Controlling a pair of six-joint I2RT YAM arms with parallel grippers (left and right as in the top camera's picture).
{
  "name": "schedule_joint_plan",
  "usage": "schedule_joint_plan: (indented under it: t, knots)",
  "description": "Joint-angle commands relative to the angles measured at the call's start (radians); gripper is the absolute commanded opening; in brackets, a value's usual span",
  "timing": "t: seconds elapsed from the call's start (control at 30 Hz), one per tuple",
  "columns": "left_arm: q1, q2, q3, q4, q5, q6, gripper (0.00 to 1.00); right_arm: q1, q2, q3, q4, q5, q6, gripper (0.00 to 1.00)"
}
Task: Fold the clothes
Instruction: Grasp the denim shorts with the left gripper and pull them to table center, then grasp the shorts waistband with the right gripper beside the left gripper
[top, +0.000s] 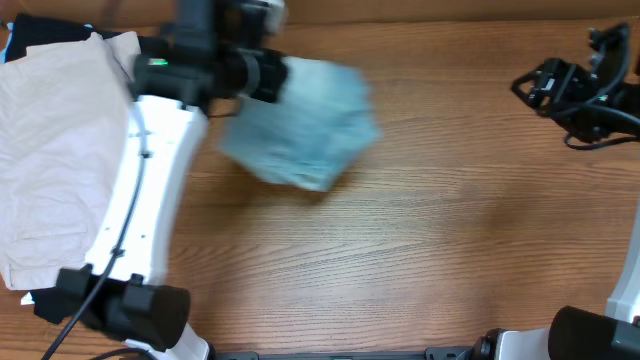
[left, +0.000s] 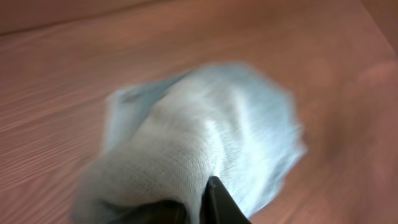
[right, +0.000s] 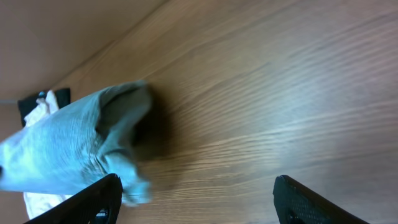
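Observation:
The light blue denim shorts (top: 305, 125) hang bunched and motion-blurred from my left gripper (top: 270, 75) over the far left part of the table. In the left wrist view the cloth (left: 205, 130) fills only the middle of the frame and my left gripper's dark fingers (left: 199, 208) are shut on its near edge. My right gripper (top: 530, 85) is at the far right, apart from the shorts. In the right wrist view its fingers (right: 199, 199) are wide open and empty over bare wood, with the shorts (right: 68, 146) at the left.
Beige khaki shorts (top: 55, 150) lie in a pile at the left edge, partly under my left arm. A black garment (top: 40, 30) shows behind them at the back left corner. The wooden table (top: 430, 220) spreads to the right.

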Motion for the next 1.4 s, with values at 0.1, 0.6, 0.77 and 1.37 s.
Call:
schedule_joint_plan:
  t: [0.1,0.6,0.77,1.37]
  knots:
    - [-0.187,0.075,0.027,0.032,-0.087,0.003,0.25,-0.049,-0.016,0.029,-0.026,-0.010,-0.031,0.84]
    - [0.005,0.082,0.027,-0.070,-0.205,-0.080,0.68,0.235,0.004,0.026,0.023,0.055,-0.063,0.85]
    - [0.142,0.082,0.027,-0.059,-0.208,-0.077,0.73,0.468,0.093,0.026,0.136,0.276,0.010,0.85]
    - [0.261,0.092,0.026,-0.060,-0.217,-0.076,0.74,0.770,0.582,0.026,0.364,0.613,0.324,0.79]
